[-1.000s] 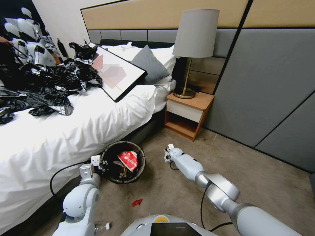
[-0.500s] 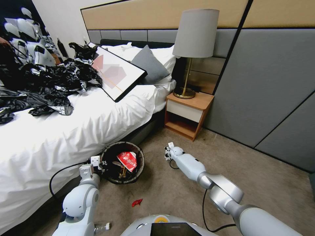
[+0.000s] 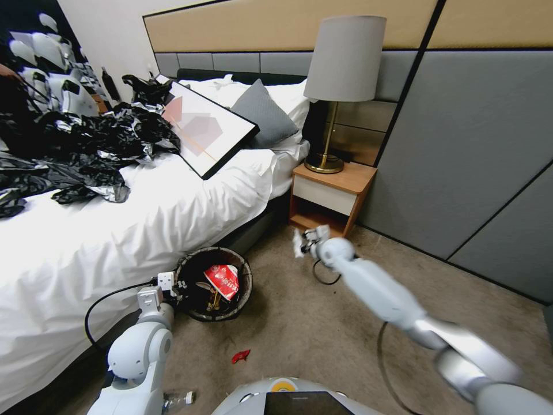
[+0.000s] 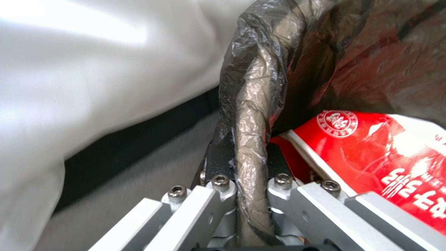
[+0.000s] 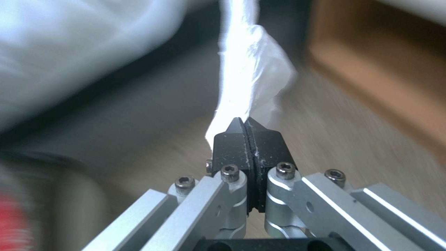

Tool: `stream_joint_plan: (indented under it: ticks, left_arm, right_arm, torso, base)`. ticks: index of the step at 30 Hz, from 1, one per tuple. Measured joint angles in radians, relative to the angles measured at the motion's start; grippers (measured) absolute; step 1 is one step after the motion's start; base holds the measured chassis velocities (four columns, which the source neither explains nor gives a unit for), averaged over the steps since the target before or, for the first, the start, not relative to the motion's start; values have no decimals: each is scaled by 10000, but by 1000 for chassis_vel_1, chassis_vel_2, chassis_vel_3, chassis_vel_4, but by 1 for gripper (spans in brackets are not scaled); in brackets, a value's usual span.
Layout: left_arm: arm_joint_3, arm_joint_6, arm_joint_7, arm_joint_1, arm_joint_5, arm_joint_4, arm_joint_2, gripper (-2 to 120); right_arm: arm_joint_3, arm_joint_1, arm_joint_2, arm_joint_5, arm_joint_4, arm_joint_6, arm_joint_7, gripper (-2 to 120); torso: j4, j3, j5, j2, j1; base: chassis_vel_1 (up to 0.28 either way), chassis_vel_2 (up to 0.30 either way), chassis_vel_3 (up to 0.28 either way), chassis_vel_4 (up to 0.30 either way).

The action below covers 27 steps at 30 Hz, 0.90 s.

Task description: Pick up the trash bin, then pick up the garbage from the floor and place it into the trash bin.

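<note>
Trash bin (image 3: 213, 284) is held up off floor beside bed (image 3: 115, 230), w/ L tool (image 4: 244, 181) clamping its bagged rim and red-white wrapper (image 3: 223, 280) inside. R tool (image 5: 245, 134) is pinching a white scrap (image 5: 248, 83) closed, up near nightstand (image 3: 328, 199). Small red scrap (image 3: 240, 356) is lying on carpet near base.

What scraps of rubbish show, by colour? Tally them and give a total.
1 red-and-white wrapper, in the bin
1 red scrap, on the carpet
1 white scrap, in the right claw
At least 1 yellow-brown scrap, in the bin
Total: at least 4
</note>
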Motion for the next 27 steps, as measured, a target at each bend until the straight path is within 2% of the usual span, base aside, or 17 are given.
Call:
stream_joint_plan:
  ticks: [3,4,6,7,9,13,14,17,19,23,27]
  left_arm:
    - [47,0,14,-49,50,172,-88,0]
    - [47,0,14,-49,50,172,-88,0]
    - [42,-1,20,-102,95,272,-153,0]
    - [42,-1,20,-102,95,272,-153,0]
    - [23,-1,37,-119,104,312,-192,0]
    - [8,-1,59,-119,118,364,-213,0]
    - [8,-1,59,-119,118,364,-213,0]
    - [8,0,91,-117,148,424,-251,0]
    - [5,0,98,-116,154,439,-255,0]
    - [-40,0,111,-149,167,537,-263,0]
    - [-58,0,113,-189,164,536,-280,0]
  right_arm:
    - [420,636,-271,1695,1635,7,346,0]
    - [420,636,-271,1695,1635,7,346,0]
    - [439,1450,-225,3064,2373,87,478,0]
    - [439,1450,-225,3064,2373,87,478,0]
    - [244,2456,7,4253,2868,421,344,0]
    - [-221,3175,377,4863,3041,662,97,0]
    - [-221,3175,377,4863,3041,662,97,0]
    - [-1405,3600,1043,4775,2751,736,-126,0]
    - [-1703,3626,1177,4686,2620,735,-137,0]
    - [-2997,3617,1894,4124,1917,673,-152,0]
    - [-3769,3377,2316,3519,1356,526,-152,0]
  torso:
    - [-8,-1,-3,1,0]
    - [-8,-1,-3,1,0]
    - [-4,0,-8,1,0]
    - [-4,0,-8,1,0]
    - [0,0,-7,1,0]
    - [-4,0,-6,1,0]
    - [-4,0,-6,1,0]
    - [-4,0,-6,1,0]
    - [-2,0,-7,1,0]
    - [-3,0,-8,1,0]
    - [-1,0,-8,0,1]
  base:
    - [0,0,0,0]
    - [0,0,0,0]
    - [0,0,0,0]
    - [0,0,0,0]
    - [0,0,0,0]
    - [0,0,0,0]
    - [0,0,0,0]
    - [0,0,0,0]
    - [0,0,0,0]
    - [0,0,0,0]
    - [0,0,0,0]
